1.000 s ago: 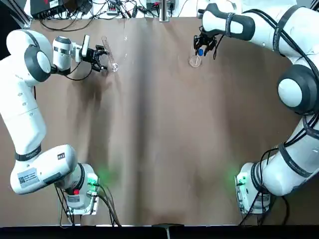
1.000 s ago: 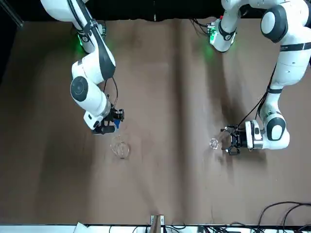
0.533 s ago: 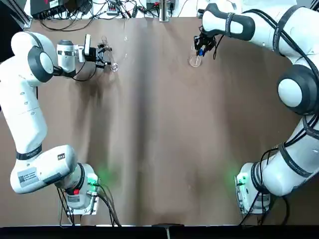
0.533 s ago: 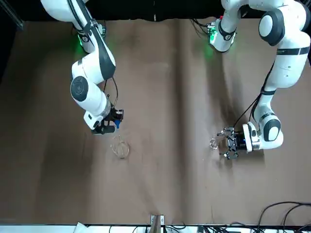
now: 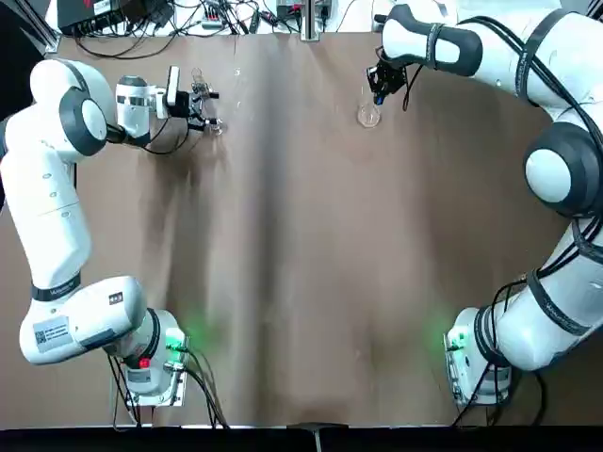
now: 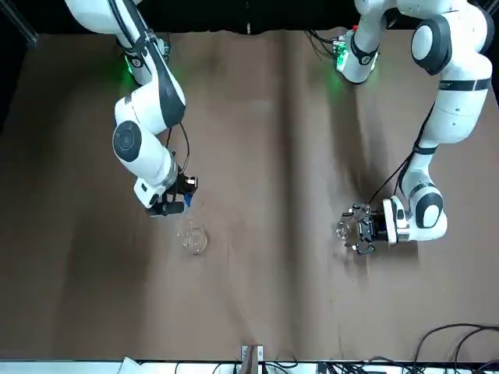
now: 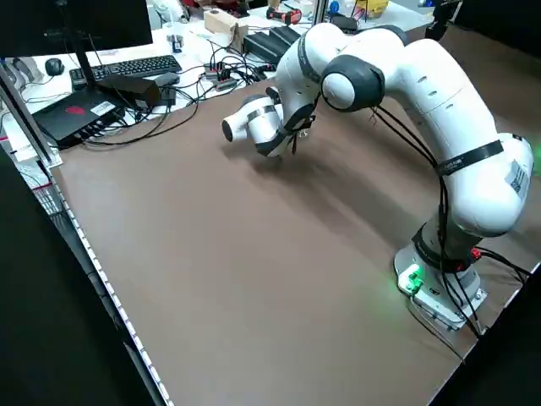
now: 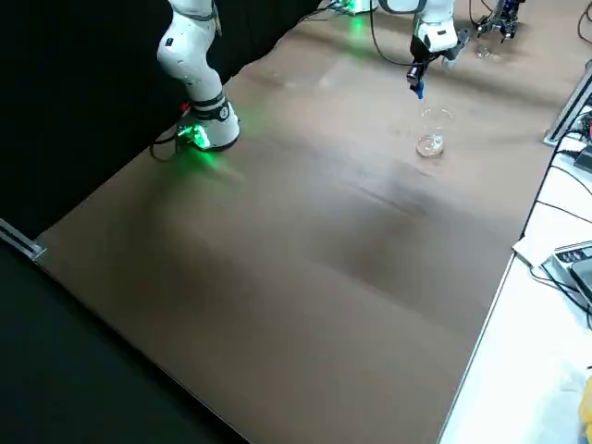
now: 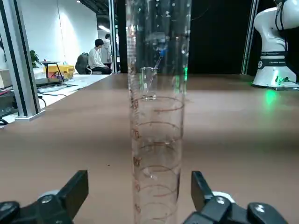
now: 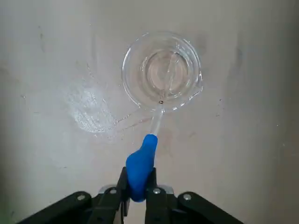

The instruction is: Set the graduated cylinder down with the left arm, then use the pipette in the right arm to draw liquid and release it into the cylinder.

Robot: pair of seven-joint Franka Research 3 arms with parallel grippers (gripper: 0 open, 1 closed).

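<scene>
Upright on tabletop [image 5: 283, 235], graduated cylinder [image 9: 156, 140] between spread left pincer [image 9: 140, 205]; right pincer [image 10: 138, 191] clenched on pipette [image 10: 142, 161] above beaker [image 10: 162, 71]

Overhead looks straight down on table [image 5: 301, 235]; front camera faces robot, mirrored. 2 side views raised, diagonal. 2 wrist cameras close. Beaker [image 10: 161, 71] shared by all except left side view.
</scene>
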